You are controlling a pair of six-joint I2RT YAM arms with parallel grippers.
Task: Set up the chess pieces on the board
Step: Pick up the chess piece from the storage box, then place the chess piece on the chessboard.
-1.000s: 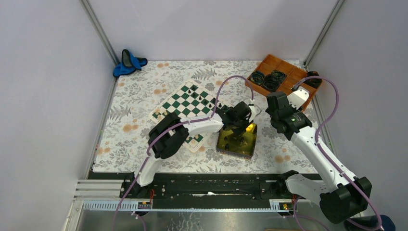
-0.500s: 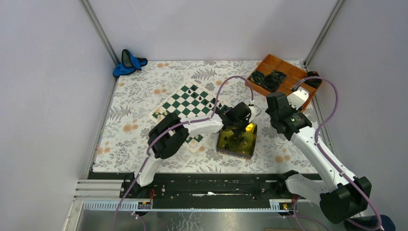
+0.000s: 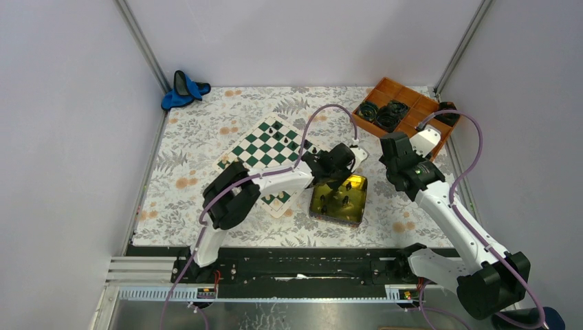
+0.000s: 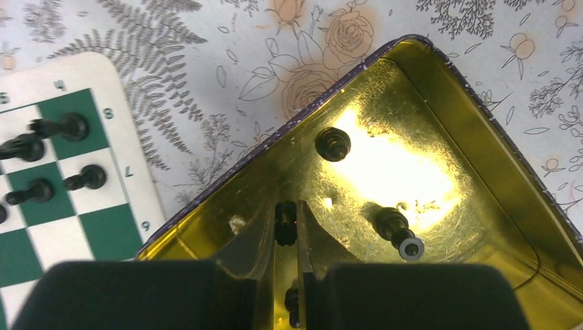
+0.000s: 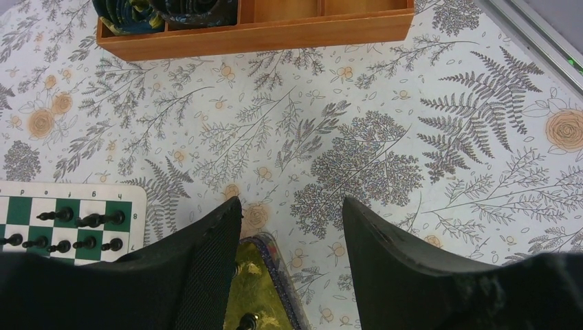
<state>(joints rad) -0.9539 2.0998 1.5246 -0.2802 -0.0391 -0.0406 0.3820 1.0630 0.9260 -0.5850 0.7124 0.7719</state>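
Note:
The board [image 3: 258,148], green and white checks, lies mid-table with black chess pieces [image 3: 295,146] along its far side. Just right of it sits a gold tin tray [image 3: 354,206]. My left gripper [image 4: 287,218] is down inside the tray [image 4: 447,130], shut on a black chess piece [image 4: 285,230] that is pinched between its fingertips. Three more black pieces [image 4: 333,144] [image 4: 397,230] lie loose on the tray floor. Black pieces [image 4: 69,127] stand on the board's corner squares. My right gripper [image 5: 289,210] hovers open over the tablecloth beside the tray's corner [image 5: 265,275], holding nothing.
An orange compartment tray [image 3: 405,113] with black coiled items sits at the back right, also seen in the right wrist view [image 5: 254,31]. A blue object [image 3: 182,89] lies at the back left corner. Grey walls close in on three sides.
The left gripper closed on a black piece in the tin tray and drew slightly back toward the board. The right arm stayed put.

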